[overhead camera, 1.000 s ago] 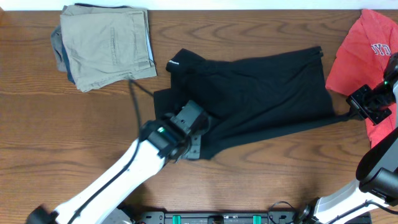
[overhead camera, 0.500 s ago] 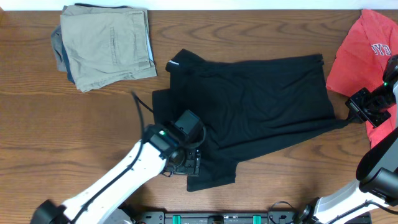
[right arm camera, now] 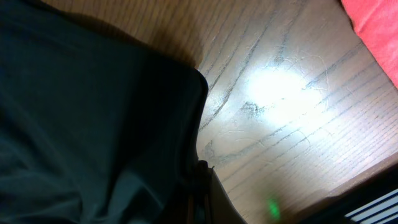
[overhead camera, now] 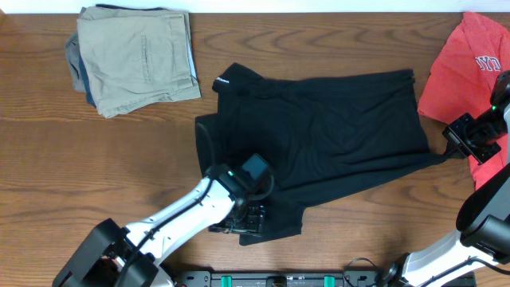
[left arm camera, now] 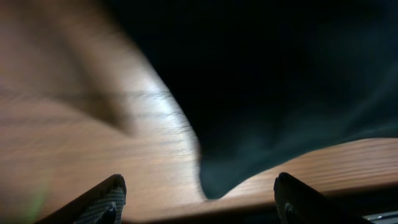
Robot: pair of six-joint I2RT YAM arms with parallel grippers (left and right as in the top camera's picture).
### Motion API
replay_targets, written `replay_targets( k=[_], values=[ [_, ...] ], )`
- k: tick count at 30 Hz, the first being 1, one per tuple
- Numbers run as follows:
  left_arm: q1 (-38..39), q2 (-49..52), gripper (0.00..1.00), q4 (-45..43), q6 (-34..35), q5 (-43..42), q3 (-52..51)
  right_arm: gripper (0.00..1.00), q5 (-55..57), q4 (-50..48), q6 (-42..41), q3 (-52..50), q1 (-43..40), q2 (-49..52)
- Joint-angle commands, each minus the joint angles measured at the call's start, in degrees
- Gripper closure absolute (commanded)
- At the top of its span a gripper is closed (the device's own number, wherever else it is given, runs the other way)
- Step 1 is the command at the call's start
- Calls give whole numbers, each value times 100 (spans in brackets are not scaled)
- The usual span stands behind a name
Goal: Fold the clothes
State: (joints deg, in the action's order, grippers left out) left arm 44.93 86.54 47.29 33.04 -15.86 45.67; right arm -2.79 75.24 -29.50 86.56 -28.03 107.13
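Since a second ago our left pincer (overhead camera: 251, 221) has slid back toward the near edge of the desk (overhead camera: 80, 175), and the lower flap of the black garment (overhead camera: 335, 127) has come out with it into a tongue that now lies just beside it. In the left wrist view the two fingers (left arm camera: 102, 200) stand wide apart and hold nothing. The rounded corner of the black garment (left arm camera: 280, 74) lies on the wood ahead of the gap between them.

Beyond this pincer the rest of the garment spreads flat across the middle of the desk, and its white tag (overhead camera: 221, 80) sits at the far left corner.

Off to the right, our right pincer (overhead camera: 456, 146) looks closed on the garment's right corner, which is drawn out to a thin point toward it. The right wrist view shows the dark hem (right arm camera: 81, 124) running straight down into the jaws. The red tee (overhead camera: 462, 64) lies just behind and beside that pincer.

Farthest from our right pincer, at the far left of the desk, we see a folded pile of khaki trousers (overhead camera: 135, 56).
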Motion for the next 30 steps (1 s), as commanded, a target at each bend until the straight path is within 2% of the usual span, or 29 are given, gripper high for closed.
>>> replay_targets(
  k=[1,7,11,13,15,17,18,26,30],
  values=[
    [188,33,23,-177,175,-66,-90,99,87,39,46,103,74,-4],
    [229,33,23,-356,446,48,-334,99,87,85,87,103,74,-4],
    [229,50,32,-498,525,44,-511,99,87,138,87,103,74,-4],
    [229,70,39,-577,525,42,-592,99,87,177,85,103,74,-4],
    [229,70,54,-656,522,39,-673,99,85,221,85,103,74,-4],
    [229,70,86,-713,525,37,-734,99,85,264,83,103,72,-4],
    [229,70,94,-715,525,20,-745,99,87,299,83,103,72,-7],
    [229,-72,94,-225,675,-61,-745,99,136,516,81,103,68,-249],
    [232,-645,94,280,815,-63,-743,99,133,623,83,103,68,-570]
  ],
)
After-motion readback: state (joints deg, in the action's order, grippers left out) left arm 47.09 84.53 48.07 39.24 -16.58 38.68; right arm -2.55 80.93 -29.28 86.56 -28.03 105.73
